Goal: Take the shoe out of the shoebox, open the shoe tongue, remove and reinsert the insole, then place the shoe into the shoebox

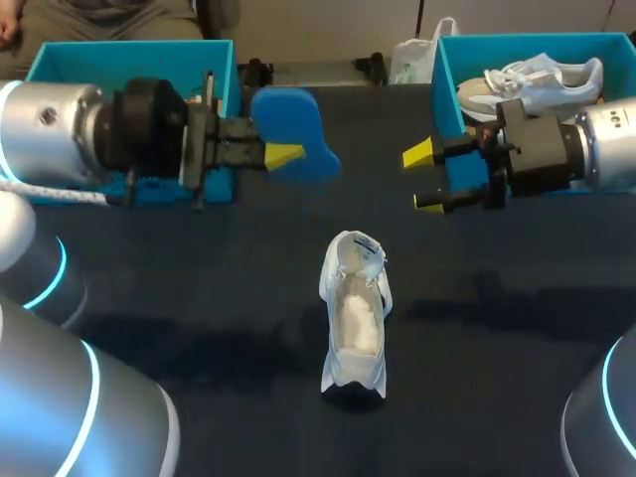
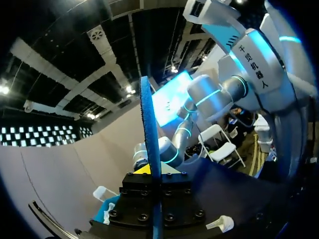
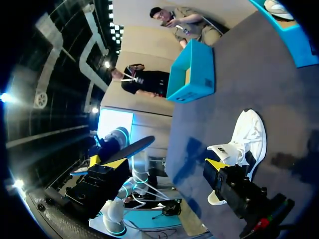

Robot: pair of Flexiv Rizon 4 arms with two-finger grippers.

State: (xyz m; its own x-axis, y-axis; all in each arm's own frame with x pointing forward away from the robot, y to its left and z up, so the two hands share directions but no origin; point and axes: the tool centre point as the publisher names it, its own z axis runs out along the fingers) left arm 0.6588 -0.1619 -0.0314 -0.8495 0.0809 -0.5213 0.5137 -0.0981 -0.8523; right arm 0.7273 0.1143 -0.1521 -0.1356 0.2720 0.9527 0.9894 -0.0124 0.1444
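There is a small dark mark on the tongue of the shoe (image 1: 355, 316), too small to read (the right wrist view shows it best). The shoe is white and stands on its sole in the middle of the dark table (image 1: 199, 288), apart from both boxes. Its tongue is pulled up and its mouth gapes over a pale inside.

The insole (image 1: 290, 129) is bright blue and hangs in the air above the table. The left gripper (image 1: 283, 156) pinches it at one edge, just beside the left shoebox (image 1: 129, 55). The right gripper (image 1: 425, 179) hangs with its fingers spread and nothing between them, in front of the right shoebox (image 1: 447, 70). That teal box holds a second shoe (image 1: 542, 81), also white.
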